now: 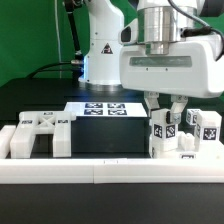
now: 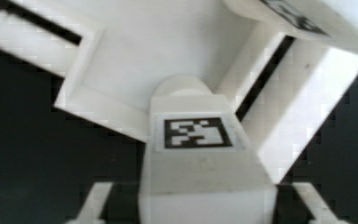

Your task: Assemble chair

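The two-finger hand (image 1: 165,108) is seen lowered over a tall white plastic leg block (image 1: 160,133) bearing a black-and-white square tag, at the exterior view's right. In the wrist view its fingers (image 2: 98,204) are shown closed on either side of the leg block (image 2: 197,150). The hand is closed and the leg block is grasped. Further tagged white chair blocks (image 1: 207,127) are stood just beside the leg block on the black desk (image 1: 110,145). A larger chunky white chair piece (image 1: 35,135) is laid well apart, at the exterior view's left. The marker board (image 1: 104,108) is seen behind.
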`<control>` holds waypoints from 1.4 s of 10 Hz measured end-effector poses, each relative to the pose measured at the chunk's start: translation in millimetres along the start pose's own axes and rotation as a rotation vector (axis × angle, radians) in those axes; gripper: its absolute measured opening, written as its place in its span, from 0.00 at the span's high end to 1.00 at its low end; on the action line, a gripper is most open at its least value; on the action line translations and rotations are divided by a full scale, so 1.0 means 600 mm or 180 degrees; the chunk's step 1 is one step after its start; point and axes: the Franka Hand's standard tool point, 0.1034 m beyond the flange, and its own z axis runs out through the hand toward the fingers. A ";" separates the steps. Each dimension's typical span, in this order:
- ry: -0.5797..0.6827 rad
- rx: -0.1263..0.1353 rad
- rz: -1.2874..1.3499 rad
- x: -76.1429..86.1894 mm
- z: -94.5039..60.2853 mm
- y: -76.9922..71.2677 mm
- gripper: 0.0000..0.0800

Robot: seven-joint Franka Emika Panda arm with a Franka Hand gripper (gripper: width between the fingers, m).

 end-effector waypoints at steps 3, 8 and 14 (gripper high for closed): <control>-0.0002 0.0006 -0.0200 0.001 0.000 0.000 0.63; 0.0020 -0.0008 -0.1576 0.005 -0.001 0.001 0.20; 0.0034 -0.0042 -0.3108 0.009 -0.001 0.003 0.19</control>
